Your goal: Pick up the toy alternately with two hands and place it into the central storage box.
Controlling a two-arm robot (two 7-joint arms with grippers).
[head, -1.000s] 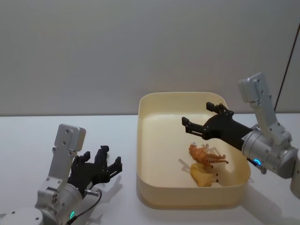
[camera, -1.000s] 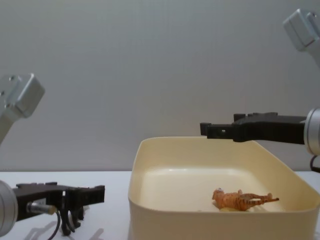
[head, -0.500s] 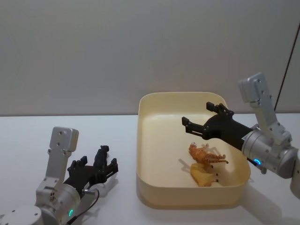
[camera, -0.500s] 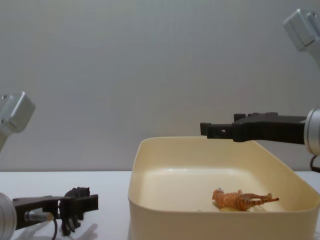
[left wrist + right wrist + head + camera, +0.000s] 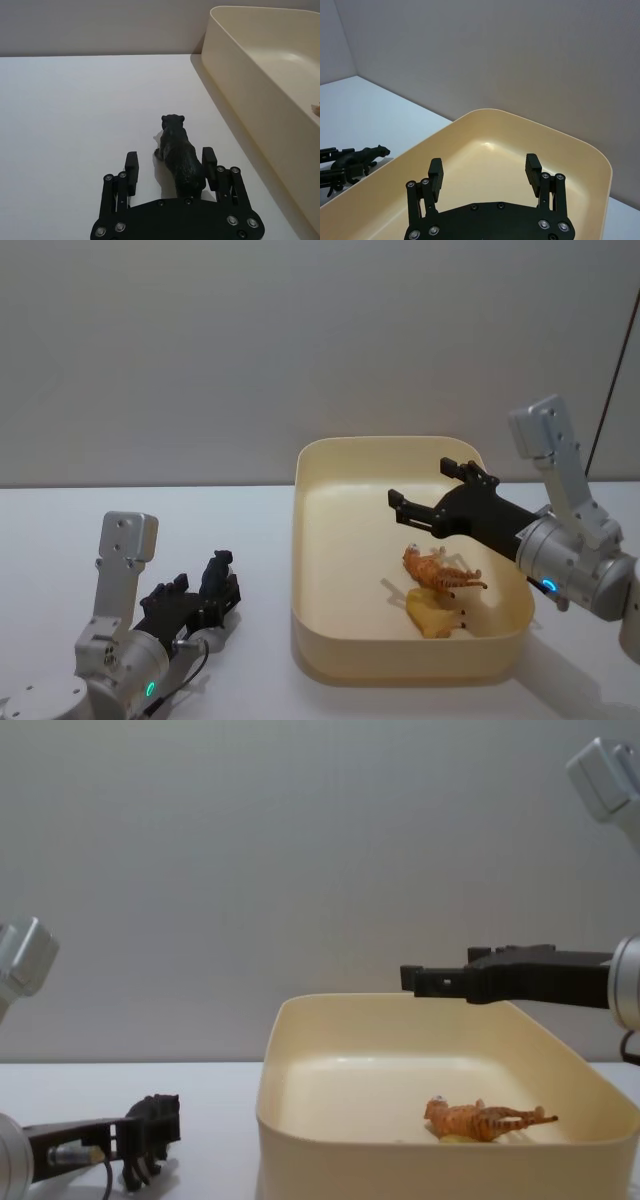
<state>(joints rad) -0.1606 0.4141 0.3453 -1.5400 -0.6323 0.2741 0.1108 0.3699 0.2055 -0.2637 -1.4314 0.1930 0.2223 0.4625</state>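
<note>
The small, hard, light black toy panther [image 5: 181, 159] is best squeezed at its sides by the spread-apart left gripper [image 5: 170, 170], while the right gripper [image 5: 485, 175] is held wide over the big cream-yellow plastic tub [image 5: 310, 570].

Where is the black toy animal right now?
In the head view the black toy animal stands on the white table, left of the storage box, between the open fingers of the left gripper.
</note>
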